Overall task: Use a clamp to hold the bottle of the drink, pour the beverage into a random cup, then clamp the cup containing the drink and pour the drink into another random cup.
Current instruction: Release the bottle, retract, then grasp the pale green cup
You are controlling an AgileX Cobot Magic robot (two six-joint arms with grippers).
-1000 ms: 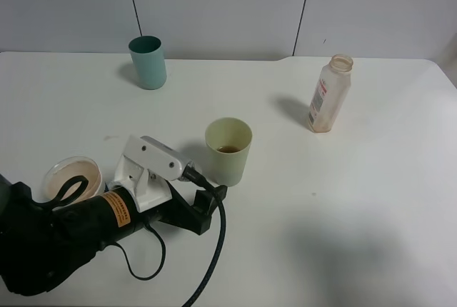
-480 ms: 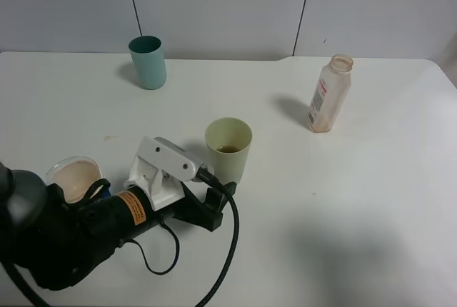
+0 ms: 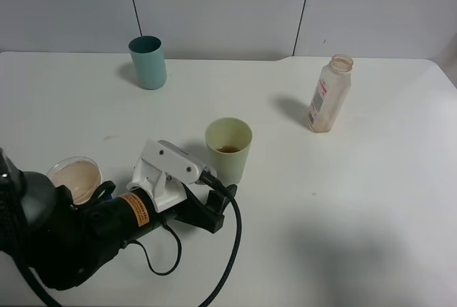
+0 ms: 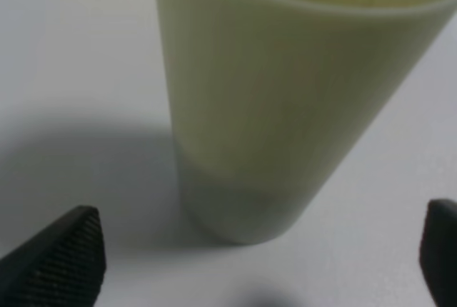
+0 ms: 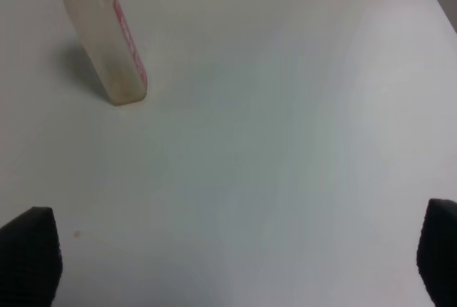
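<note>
A pale yellow-green cup [image 3: 228, 151] with brown drink at its bottom stands mid-table. In the left wrist view the cup [image 4: 285, 107] fills the frame. My left gripper [image 3: 216, 207] is open just in front of the cup's base; its fingertips [image 4: 61, 260] stand wide on either side, apart from the cup. The nearly empty bottle [image 3: 330, 93] stands upright at the back right, uncapped. It also shows in the right wrist view [image 5: 107, 43]. My right gripper [image 5: 234, 257] is open and empty, well back from the bottle, and is outside the exterior view.
A teal cup [image 3: 147, 62] stands at the back left. A shallow pinkish cup [image 3: 73, 176] sits at the front left, beside my left arm. The arm's black cable [image 3: 230, 250] trails toward the front edge.
My left arm has slid to the right, bringing the open gripper closer to the yellow-green cup. The pinkish cup is now mostly uncovered. The bottle and the cups have not moved.
</note>
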